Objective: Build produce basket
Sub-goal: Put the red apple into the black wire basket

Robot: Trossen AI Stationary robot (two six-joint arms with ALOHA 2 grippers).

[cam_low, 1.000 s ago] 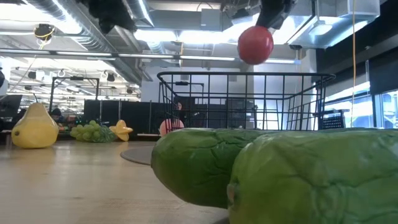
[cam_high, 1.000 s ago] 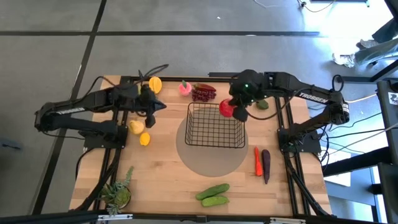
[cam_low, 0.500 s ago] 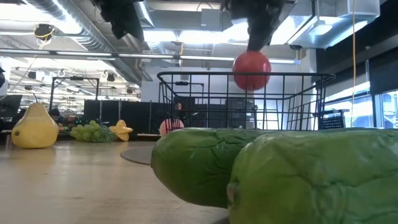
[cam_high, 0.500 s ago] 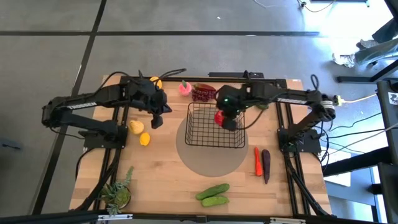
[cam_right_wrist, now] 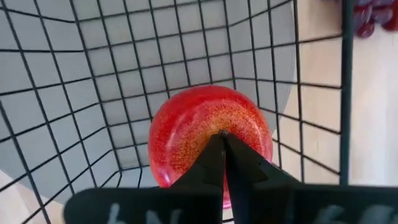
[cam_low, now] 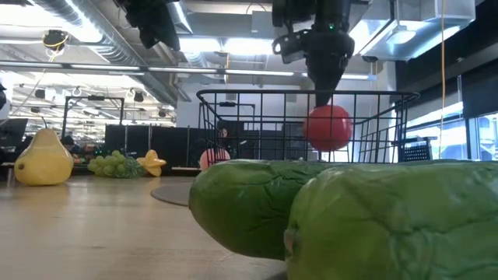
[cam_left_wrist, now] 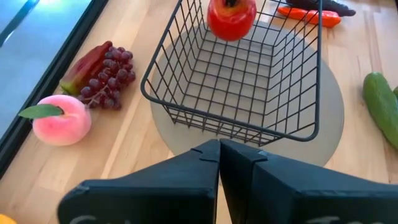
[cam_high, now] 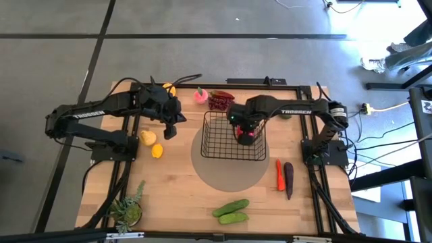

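Note:
The black wire basket (cam_high: pixel 233 158) stands on a grey round mat at mid-table. A red apple (cam_low: pixel 328 127) hangs inside it, below the rim, from my shut right gripper (cam_right_wrist: pixel 224 155), which points straight down. My left gripper (cam_left_wrist: pixel 219 147) is shut on nothing and hovers left of the basket (cam_left_wrist: pixel 230 127), slanting down toward it. A pink peach (cam_high: pixel 200 96) and purple grapes (cam_high: pixel 221 101) lie on the table behind the basket. A yellow fruit (cam_high: pixel 148 138) and a lemon (cam_high: pixel 157 151) lie to its left. My right gripper pinches the apple at the middle of its top (cam_right_wrist: pixel 214 134) between its two fingertips; the fingers hide what they close on there. They come from above, pointing down. The apple hangs upright below them, inside the basket walls; whether it touches the floor does not show.
A carrot (cam_high: pixel 279 174) and an eggplant (cam_high: pixel 289 179) lie right of the basket. Two cucumbers (cam_high: pixel 231 210) lie near the front edge and fill the low view. A small potted plant (cam_high: pixel 127 209) stands at the front left corner.
My right gripper has gone almost straight down with the apple, from above the basket to inside it, tipping to point straight down. The apple has sunk from above the rim to below it. My left gripper has shifted slightly toward the basket.

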